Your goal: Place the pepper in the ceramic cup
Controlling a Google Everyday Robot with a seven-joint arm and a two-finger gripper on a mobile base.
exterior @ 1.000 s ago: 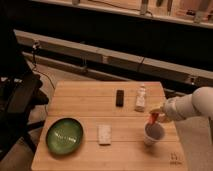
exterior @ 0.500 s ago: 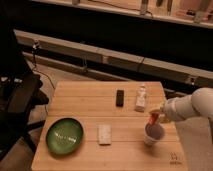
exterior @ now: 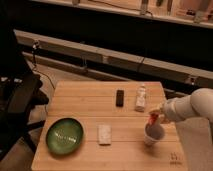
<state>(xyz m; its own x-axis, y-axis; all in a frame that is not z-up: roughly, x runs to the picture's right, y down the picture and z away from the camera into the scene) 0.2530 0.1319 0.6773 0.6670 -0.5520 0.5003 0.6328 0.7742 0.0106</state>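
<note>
Pepper (exterior: 153,118) clamped in the end effector (exterior: 155,117) just above the ceramic cup (exterior: 152,135) at the table's (exterior: 90,102) right side, unchanged from half a second ago; green plate (exterior: 65,135) far left.

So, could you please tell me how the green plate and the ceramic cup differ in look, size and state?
The green plate is wide, flat and dark green; the ceramic cup is small, upright and pale whitish-grey. The plate sits near the table's front left corner, the cup near its front right. Nothing hovers over the plate, while the gripper holds the red pepper just above the cup. Both are round and rest on the wooden table.
</note>
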